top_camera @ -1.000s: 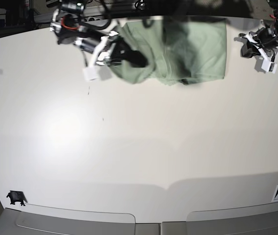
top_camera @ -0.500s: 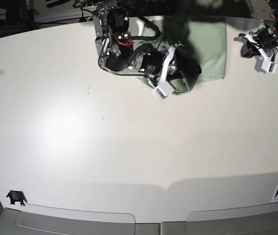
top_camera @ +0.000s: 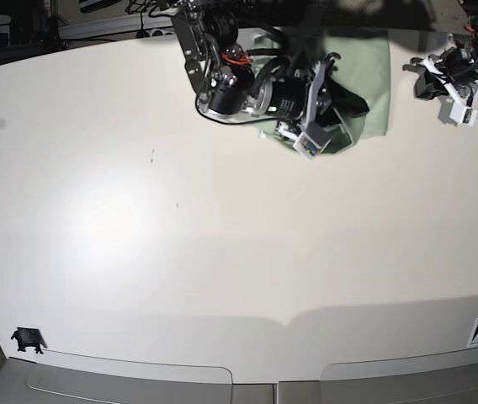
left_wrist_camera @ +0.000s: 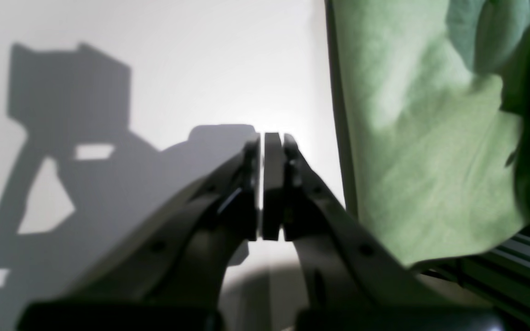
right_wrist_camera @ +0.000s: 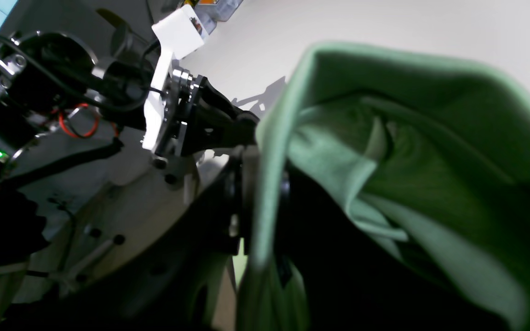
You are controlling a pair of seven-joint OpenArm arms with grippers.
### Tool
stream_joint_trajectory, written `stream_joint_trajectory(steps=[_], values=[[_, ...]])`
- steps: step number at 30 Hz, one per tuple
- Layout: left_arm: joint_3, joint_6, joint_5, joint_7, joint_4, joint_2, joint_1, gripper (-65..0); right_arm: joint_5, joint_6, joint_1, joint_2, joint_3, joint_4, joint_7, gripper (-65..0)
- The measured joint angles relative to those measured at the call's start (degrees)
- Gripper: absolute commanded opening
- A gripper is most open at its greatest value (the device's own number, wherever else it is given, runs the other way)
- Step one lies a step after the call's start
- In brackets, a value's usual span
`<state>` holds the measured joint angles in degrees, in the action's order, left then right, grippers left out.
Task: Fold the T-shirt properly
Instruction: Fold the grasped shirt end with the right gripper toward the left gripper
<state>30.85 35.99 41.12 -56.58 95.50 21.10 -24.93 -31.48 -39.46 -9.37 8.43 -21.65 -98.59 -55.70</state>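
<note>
One T-shirt [top_camera: 372, 80] is lying at the far edge of the table [top_camera: 222, 252], pale mint-green, rumpled and partly doubled over on itself; its right portion is lying flat while its left portion is being lifted in a bunched fold. In the right wrist view the cloth [right_wrist_camera: 384, 174] is showing a rounded fold edge, with deep shadowed creases behind it. The right gripper [top_camera: 333, 108] is pinching that fold, its jaws standing narrow with fabric between them. The left gripper [top_camera: 451, 84] is sitting just beside the shirt's right edge, apart from it, jaws pressed fully together on nothing; its wrist view is showing the pads [left_wrist_camera: 272, 184] meeting over bare table. The table is plain off-white, glaring at centre-left. Dark clutter is filling the room behind. Count: one shirt, two arms.
</note>
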Motion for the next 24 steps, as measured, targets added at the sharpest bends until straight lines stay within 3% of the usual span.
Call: stream_joint_trajectory(steps=[11, 15, 22, 24], values=[[0.0, 0.0, 0.0, 0.0, 0.0, 0.0, 0.0, -65.0, 0.0, 0.0, 0.0, 0.0, -3.0, 2.3, 4.9, -65.0], [0.0, 0.0, 0.0, 0.0, 0.0, 0.0, 0.0, -65.0, 5.0, 0.0, 0.0, 0.0, -5.9, 4.0, 6.7, -65.0], [0.0, 0.0, 0.0, 0.0, 0.0, 0.0, 0.0, -65.0, 5.2, 0.0, 0.2, -0.2, -7.1, 4.0, 7.7, -65.0], [0.0, 0.0, 0.0, 0.0, 0.0, 0.0, 0.0, -65.0, 2.7, 0.0, 0.2, -0.2, -7.5, 4.0, 7.7, -53.3]])
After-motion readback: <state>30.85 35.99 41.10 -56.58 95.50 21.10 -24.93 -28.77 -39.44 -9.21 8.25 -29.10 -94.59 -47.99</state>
